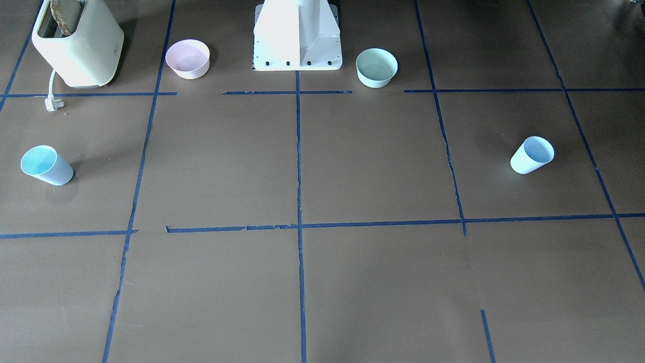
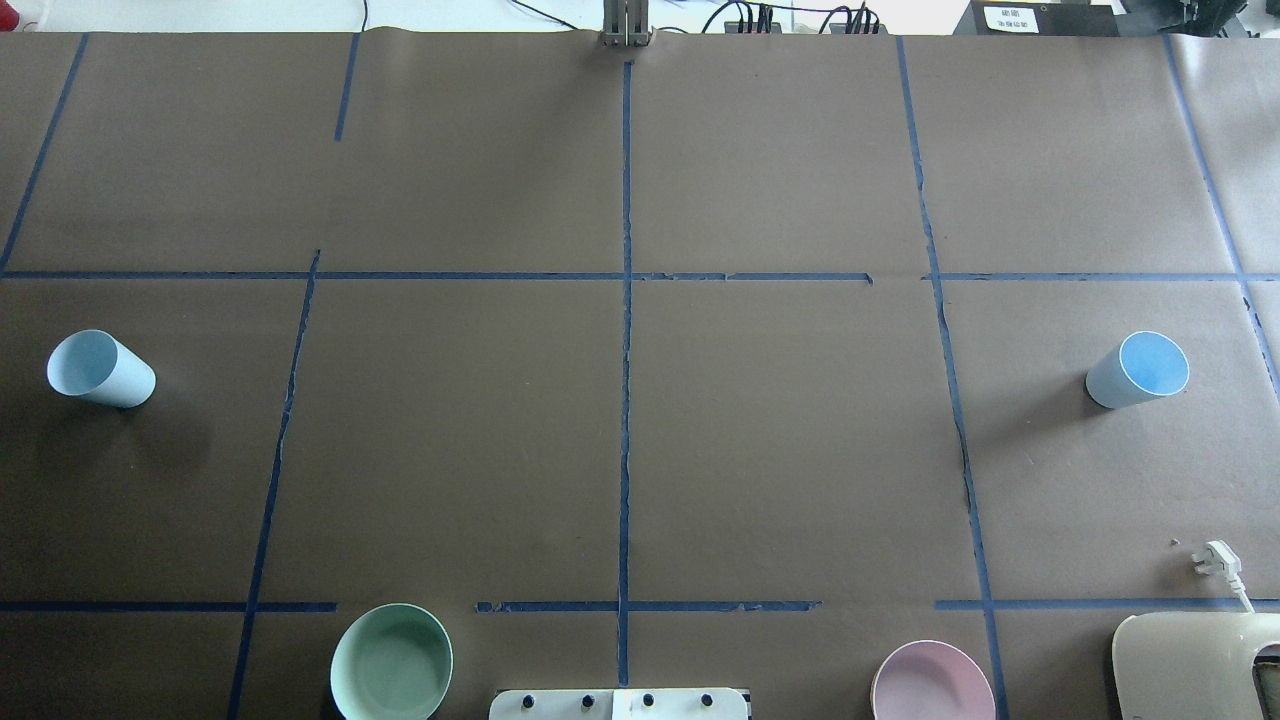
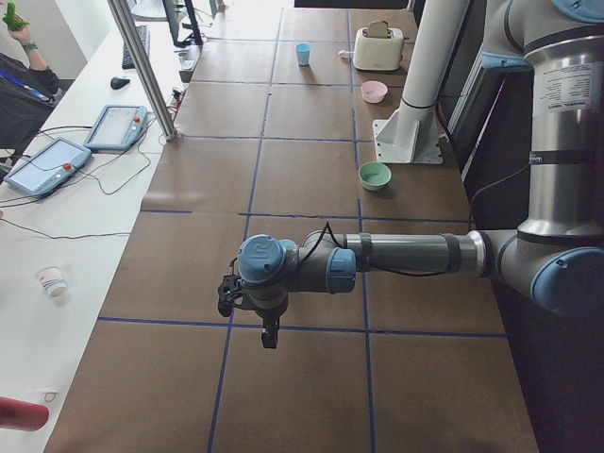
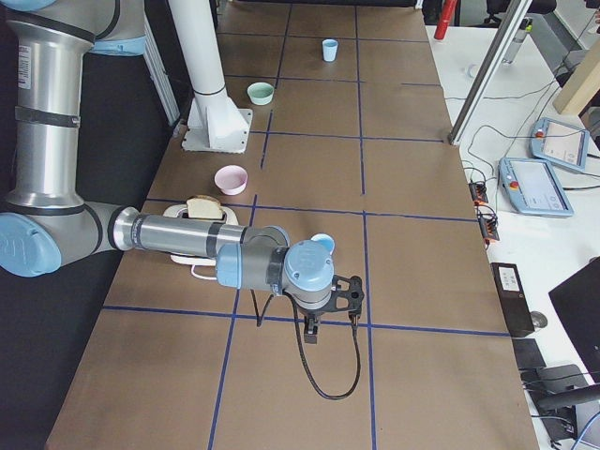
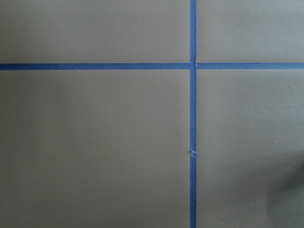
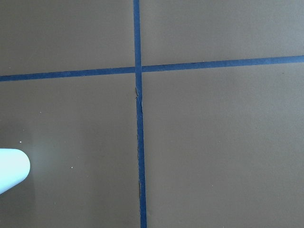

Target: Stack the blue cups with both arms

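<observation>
Closest to the left-end camera, the left arm [image 3: 406,253] stretches level over the brown paper table [image 1: 383,282]. Its left gripper [image 3: 270,340] hangs pointing down, and I cannot tell whether the fingers are parted or together. At the far end the right arm [image 4: 178,239] mirrors it, and the right gripper [image 4: 312,336] is just as unreadable.

Two pale-blue cups stand upright, mouths up, well apart at opposite ends of the table: the left cup [image 2: 100,368] and the right cup [image 2: 1138,370]. Both rest on the paper, so neither gripper carries one. A pink bowl [image 1: 187,59] and a mint-green bowl [image 1: 376,67] flank the white pedestal [image 1: 297,35]. A toaster [image 1: 75,43] holding a bread slice sits at the right cup's end.

The cups look light and tapered, so a finger clipping a rim on the way down would likely tip one or send it skidding. The right cup peeks out just behind the right wrist, where a careless swing could knock it over.

The right wrist camera catches only that cup's pale edge at its frame border, so it stands beside the fingers, not between them. The left wrist camera shows bare paper and tape, with no cup beneath.
</observation>
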